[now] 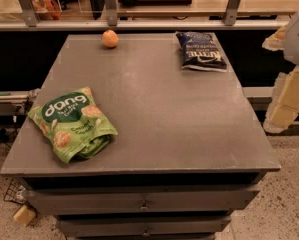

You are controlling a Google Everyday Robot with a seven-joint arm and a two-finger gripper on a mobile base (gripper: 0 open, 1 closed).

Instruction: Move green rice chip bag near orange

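Observation:
The green rice chip bag (72, 123) lies flat on the grey table top (164, 109) at the front left, its "dang" label facing up. The orange (110, 38) sits at the far edge of the table, left of centre, well apart from the bag. My gripper (284, 104) is at the right edge of the view, off the table's right side and far from both the bag and the orange. It holds nothing that I can see.
A dark blue chip bag (200, 51) lies at the far right of the table. The table has drawers (144, 203) in front. A metal rail with glass panels (139, 24) runs behind the table.

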